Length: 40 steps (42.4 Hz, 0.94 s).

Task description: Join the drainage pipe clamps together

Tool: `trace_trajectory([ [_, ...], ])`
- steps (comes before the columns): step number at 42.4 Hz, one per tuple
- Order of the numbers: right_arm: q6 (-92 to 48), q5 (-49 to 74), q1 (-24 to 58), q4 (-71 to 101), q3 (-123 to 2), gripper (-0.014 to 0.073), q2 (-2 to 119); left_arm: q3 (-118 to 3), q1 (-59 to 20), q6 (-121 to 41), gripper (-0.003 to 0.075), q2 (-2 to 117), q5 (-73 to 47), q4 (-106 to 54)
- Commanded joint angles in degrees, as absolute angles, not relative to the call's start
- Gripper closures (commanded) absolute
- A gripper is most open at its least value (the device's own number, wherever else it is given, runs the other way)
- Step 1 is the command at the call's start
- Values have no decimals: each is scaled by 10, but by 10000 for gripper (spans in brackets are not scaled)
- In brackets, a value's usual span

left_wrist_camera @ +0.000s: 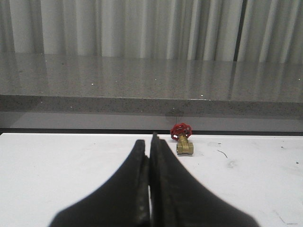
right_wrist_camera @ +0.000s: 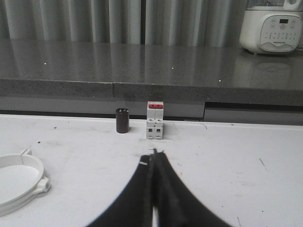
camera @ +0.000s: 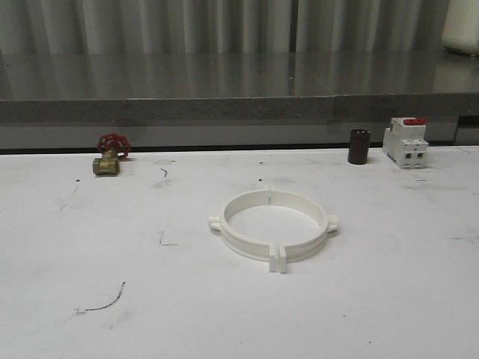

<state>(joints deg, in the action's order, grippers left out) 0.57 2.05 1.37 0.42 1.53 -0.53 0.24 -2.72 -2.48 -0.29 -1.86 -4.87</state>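
Observation:
The two white drainage pipe clamps [camera: 273, 227] lie together as one ring in the middle of the white table, their end tabs meeting at the front and at the back. Part of that ring [right_wrist_camera: 21, 182] also shows in the right wrist view, off to one side of my right gripper [right_wrist_camera: 152, 153], which is shut with nothing between its black fingers. My left gripper [left_wrist_camera: 150, 139] is shut and empty too, held over bare table with the brass valve a short way beyond its tips.
A brass valve with a red handwheel [camera: 110, 155] stands at the back left. A dark cylinder [camera: 358, 146] and a white breaker with a red top [camera: 405, 140] stand at the back right. A grey stone ledge [camera: 224, 97] runs behind the table.

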Motion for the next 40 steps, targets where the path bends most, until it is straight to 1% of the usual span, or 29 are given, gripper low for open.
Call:
trace_trajectory([
  [1, 14, -32, 10, 18, 13, 661, -15, 15, -28, -21, 741, -9, 29, -49],
  [6, 56, -33, 1, 20, 13, 661, -16, 15, -28, -21, 741, -9, 29, -49],
  [40, 56, -27, -2, 19, 13, 661, -15, 15, -28, -21, 741, -9, 29, -49],
])
